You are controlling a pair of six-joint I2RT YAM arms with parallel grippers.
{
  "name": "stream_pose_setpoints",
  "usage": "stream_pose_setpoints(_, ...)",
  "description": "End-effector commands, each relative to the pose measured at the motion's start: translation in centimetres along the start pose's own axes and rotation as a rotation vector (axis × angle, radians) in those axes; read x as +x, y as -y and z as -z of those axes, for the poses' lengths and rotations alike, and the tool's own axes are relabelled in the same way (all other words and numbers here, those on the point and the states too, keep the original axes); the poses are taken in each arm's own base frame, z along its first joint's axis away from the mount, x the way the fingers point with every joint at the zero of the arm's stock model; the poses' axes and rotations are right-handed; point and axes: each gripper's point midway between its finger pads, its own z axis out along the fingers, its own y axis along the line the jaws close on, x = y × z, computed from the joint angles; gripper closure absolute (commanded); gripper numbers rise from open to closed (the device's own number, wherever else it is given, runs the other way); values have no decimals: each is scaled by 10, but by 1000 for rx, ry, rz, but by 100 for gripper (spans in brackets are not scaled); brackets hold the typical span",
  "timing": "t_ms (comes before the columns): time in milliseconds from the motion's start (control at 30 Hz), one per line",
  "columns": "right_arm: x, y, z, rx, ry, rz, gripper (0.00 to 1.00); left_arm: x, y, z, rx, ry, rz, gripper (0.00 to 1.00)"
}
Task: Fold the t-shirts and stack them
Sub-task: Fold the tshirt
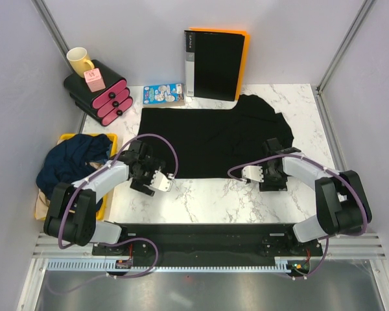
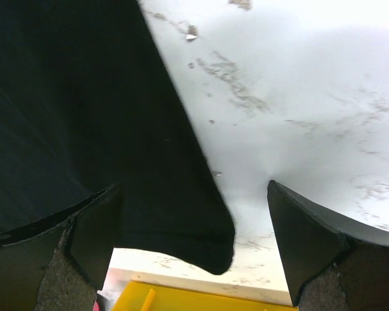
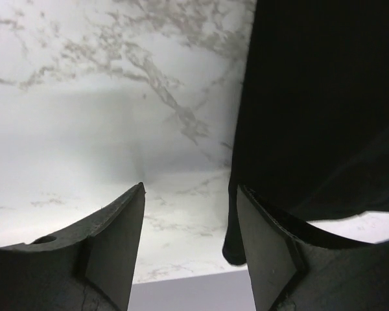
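Main risk here: either gripper pinches only the top layer of the black tee or slips off the thin hem, and the fold drags crooked. Tee's spread flat mid-table. Left gripper gapes wide over its near-left corner. Right gripper is less open, at the near-right edge. Both hold nothing.

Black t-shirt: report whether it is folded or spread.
Spread: the black t-shirt lies flat and wide across the table, its right end rumpled.
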Motion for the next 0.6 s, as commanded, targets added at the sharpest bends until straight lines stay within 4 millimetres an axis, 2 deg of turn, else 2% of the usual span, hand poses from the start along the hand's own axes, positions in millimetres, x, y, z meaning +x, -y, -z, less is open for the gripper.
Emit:
stream_pose_setpoints(0,-7,16,-19,53,20,-55,35,5,15,-27,68,10,-3,1)
stream_pose_setpoints(67,-6,20,-27,44,1,-73,36,9,13,-31,76,0,2,1)
stream_pose_setpoints(200,-11,39,-30,77,3,-79,37,13,9,-36,83,-7,6,1)
stream_pose_setpoints(300,-11,42,-35,67,-6,-73,38,15,11,-38,96,-14,13,4)
stream_pose_setpoints(400,-9,41,-42,57,-19,-71,40,19,18,-38,135,-30,27,38)
stream_pose_setpoints(467,-9,44,-44,66,-22,-78,40,20,23,-38,155,-32,43,43)
stream_pose_setpoints(567,-12,54,-37,101,-8,-87,39,20,25,-36,151,-29,51,41)
